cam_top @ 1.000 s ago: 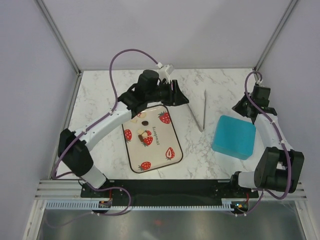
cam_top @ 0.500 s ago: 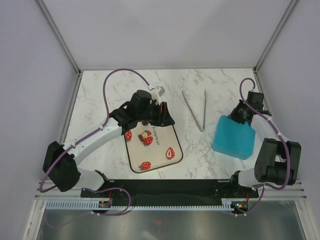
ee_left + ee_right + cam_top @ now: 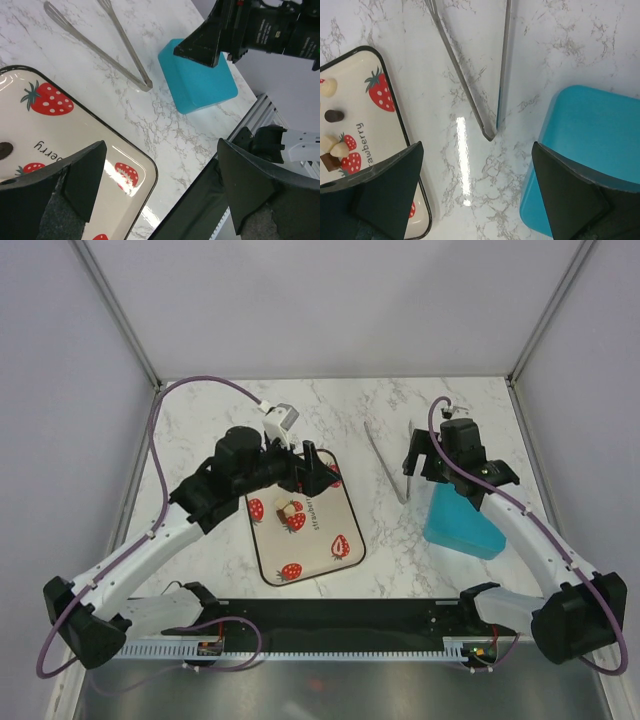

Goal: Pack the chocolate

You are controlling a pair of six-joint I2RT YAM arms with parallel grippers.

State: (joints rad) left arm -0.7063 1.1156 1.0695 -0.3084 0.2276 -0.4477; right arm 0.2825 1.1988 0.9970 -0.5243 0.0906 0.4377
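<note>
The chocolate (image 3: 289, 510) is a small cluster of dark, tan and cream pieces on the far half of a strawberry-print tray (image 3: 262, 560). In the right wrist view I see a white piece (image 3: 327, 87), a dark piece (image 3: 334, 115) and cream pieces (image 3: 335, 147) on the tray (image 3: 395, 145). My left gripper (image 3: 318, 470) hangs open over the tray's far right corner, holding nothing. My right gripper (image 3: 415, 458) is open and empty above the marble, between the tray and a teal box (image 3: 465, 520). From the left wrist, the left gripper (image 3: 160, 190) shows wide jaws over the tray (image 3: 100, 145).
Metal tongs (image 3: 390, 465) lie on the marble between the tray and the teal box, their joined end toward me; they also show as tongs (image 3: 490, 75) and tongs (image 3: 115, 55). The box (image 3: 590, 150) stands at the right. Frame posts and walls bound the table.
The left arm moved left and toward me to above the tray's far corner. The right arm swung left from the table's right edge to beside the tongs. The tongs still lie free.
</note>
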